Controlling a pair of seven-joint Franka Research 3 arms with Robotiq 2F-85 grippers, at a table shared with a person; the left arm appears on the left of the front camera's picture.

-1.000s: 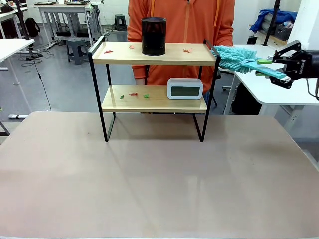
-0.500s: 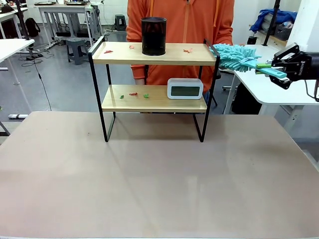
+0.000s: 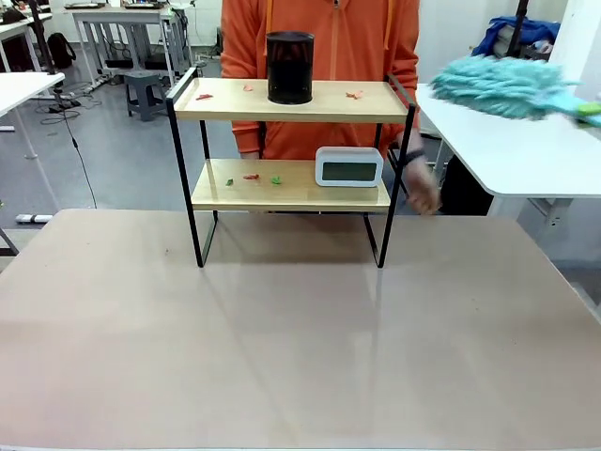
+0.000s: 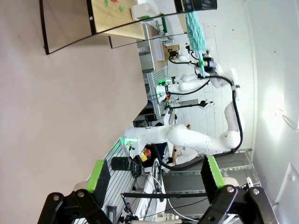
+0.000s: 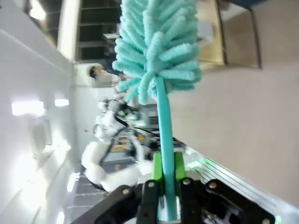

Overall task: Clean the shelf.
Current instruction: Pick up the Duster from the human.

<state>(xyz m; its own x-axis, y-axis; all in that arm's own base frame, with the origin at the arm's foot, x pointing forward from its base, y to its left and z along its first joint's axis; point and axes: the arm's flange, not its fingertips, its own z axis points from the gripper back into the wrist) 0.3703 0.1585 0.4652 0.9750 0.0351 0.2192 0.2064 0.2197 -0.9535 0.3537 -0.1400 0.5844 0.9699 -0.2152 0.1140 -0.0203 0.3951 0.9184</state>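
The shelf [image 3: 291, 101] stands at the far middle of the beige table, with a black cylinder [image 3: 289, 68] and red scraps [image 3: 354, 94] on its top board. A white clock [image 3: 348, 167] and red and green scraps [image 3: 252, 178] lie on the lower board. My right gripper [image 5: 167, 167] is shut on the handle of a teal fluffy duster [image 5: 156, 46]. That duster [image 3: 502, 86] hangs blurred in the air, up and to the right of the shelf. My left gripper [image 4: 154, 175] is open and holds nothing, far from the shelf [image 4: 117, 21].
A person in an orange top [image 3: 324, 56] stands behind the shelf, one hand [image 3: 423, 193] low by its right legs. A white table [image 3: 512, 150] stands at the right behind the beige tabletop [image 3: 300, 329], whose near part is bare.
The duster has swung up and to the right, away from the shelf's top corner, and my right gripper has mostly left the front view. The person has shifted left, and a hand now shows beside the shelf.
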